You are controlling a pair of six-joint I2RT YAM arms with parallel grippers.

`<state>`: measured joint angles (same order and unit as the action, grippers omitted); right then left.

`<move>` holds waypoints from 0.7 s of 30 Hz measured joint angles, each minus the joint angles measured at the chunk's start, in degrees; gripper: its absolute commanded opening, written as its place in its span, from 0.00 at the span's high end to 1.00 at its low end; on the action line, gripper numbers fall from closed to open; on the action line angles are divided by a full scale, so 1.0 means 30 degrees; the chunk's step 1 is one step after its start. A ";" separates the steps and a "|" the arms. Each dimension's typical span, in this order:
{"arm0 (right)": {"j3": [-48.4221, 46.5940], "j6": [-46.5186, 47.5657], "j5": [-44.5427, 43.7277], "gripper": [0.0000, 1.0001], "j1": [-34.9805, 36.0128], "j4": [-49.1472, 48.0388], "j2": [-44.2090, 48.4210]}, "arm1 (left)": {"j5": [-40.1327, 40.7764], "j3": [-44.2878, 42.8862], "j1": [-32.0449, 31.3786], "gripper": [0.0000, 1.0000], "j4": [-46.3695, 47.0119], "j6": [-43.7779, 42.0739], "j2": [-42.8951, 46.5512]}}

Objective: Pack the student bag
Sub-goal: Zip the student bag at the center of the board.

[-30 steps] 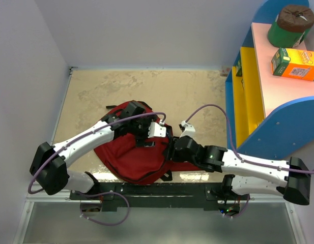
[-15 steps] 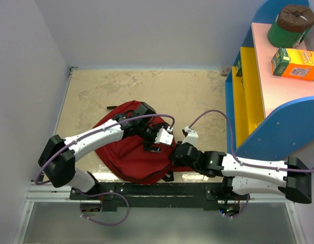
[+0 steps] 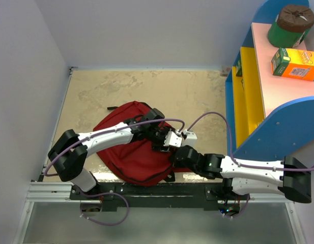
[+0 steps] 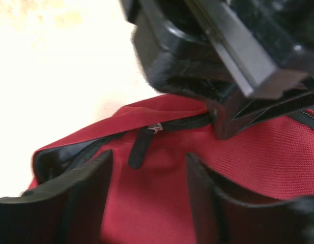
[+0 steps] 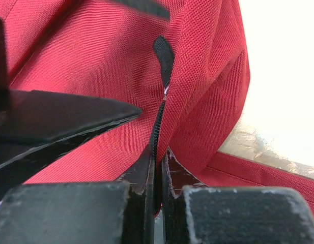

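Observation:
The dark-red student bag (image 3: 123, 152) lies on the tan table between both arms. My left gripper (image 3: 170, 139) hovers open over its right side. In the left wrist view the left gripper (image 4: 149, 170) has only red fabric between its fingers, just below the black zipper pull (image 4: 140, 146). The zipper is shut to the right of the pull and gapes left, showing dark grey lining (image 4: 55, 160). My right gripper (image 3: 176, 154) is shut on the bag's zipper seam (image 5: 157, 137), below the pull (image 5: 164, 55). The right gripper (image 5: 158, 170) pinches the fabric.
A blue, yellow and pink shelf (image 3: 258, 101) stands at the right, holding a green can (image 3: 289, 25) and an orange box (image 3: 295, 63). White walls close the left and far sides. A black strap end (image 3: 111, 108) lies beside the bag's far edge.
My left gripper has moved right and nearer across the bag, close to the right gripper. The right gripper has shifted slightly nearer, still holding the bag's edge.

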<state>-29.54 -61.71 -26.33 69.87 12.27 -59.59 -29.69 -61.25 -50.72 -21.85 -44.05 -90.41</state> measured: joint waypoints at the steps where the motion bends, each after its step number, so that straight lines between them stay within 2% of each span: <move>1: 0.0007 0.0087 0.0000 1.00 0.0000 -0.0029 0.0000 | 0.0036 0.0087 -0.0044 0.47 0.0066 0.0022 -0.0058; 10: 0.0386 0.0546 0.0015 1.00 0.0000 -0.0386 0.0605 | 0.0189 0.0321 -0.0415 0.64 0.0933 -0.0109 -0.0663; 13: 0.0481 0.0619 0.0015 1.00 0.0000 -0.0437 0.0678 | 0.0219 0.0313 -0.0510 0.77 0.1413 -0.0175 -0.0896; 16: 0.0503 0.0663 0.0022 1.00 0.0000 -0.0452 0.0678 | 0.0248 0.0248 -0.0576 0.92 0.1647 -0.0182 -0.1122; 17: 0.0503 0.0648 0.0015 1.00 0.0000 -0.0437 0.0685 | 0.0277 0.0197 -0.0597 1.00 0.1683 -0.0175 -0.1158; 21: 0.0517 0.0612 -0.0015 1.00 0.0000 -0.0299 0.0889 | 0.0561 0.0007 -0.0656 1.00 0.1581 -0.0175 -0.1166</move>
<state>-27.99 -59.88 -26.37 69.87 11.38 -56.93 -28.01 -61.23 -52.69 -17.10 -44.58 -93.91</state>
